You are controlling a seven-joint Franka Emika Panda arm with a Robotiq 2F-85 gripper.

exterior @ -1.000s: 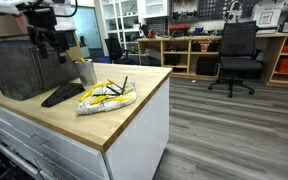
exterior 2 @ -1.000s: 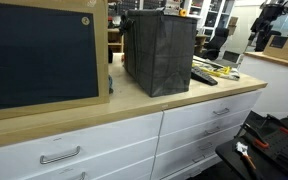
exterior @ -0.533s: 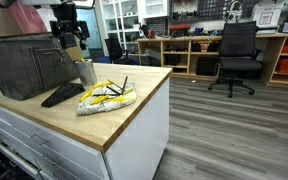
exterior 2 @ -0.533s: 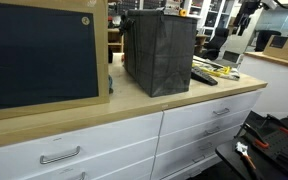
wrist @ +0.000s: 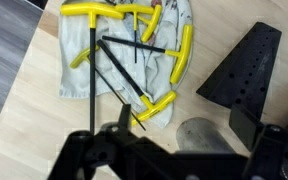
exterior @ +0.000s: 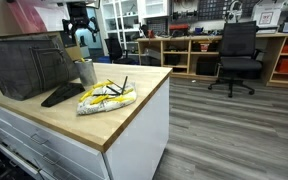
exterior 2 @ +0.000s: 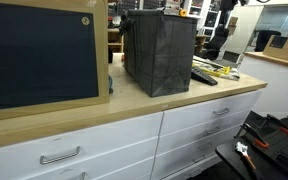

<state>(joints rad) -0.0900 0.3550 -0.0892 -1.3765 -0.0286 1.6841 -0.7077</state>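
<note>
The gripper (exterior: 79, 22) hangs high over the wooden counter (exterior: 134, 112), its jaws spread wide with nothing between them. In the wrist view, the yellow-handled hex keys (wrist: 182, 55) lie scattered directly below on a white cloth (wrist: 156, 72). They are just beside a black wedge stand (wrist: 246, 70) and near the mesh basket (exterior: 24, 62).

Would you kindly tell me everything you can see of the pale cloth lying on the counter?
The cloth is pale, whitish fabric, crumpled and lying flat on the wooden counter near its edge. Several T-shaped tools with yellow handles and thin black shafts lie across it, some crossing one another. A black wedge-shaped stand sits close beside it; whether they touch is unclear. Nothing grips the cloth.
</note>
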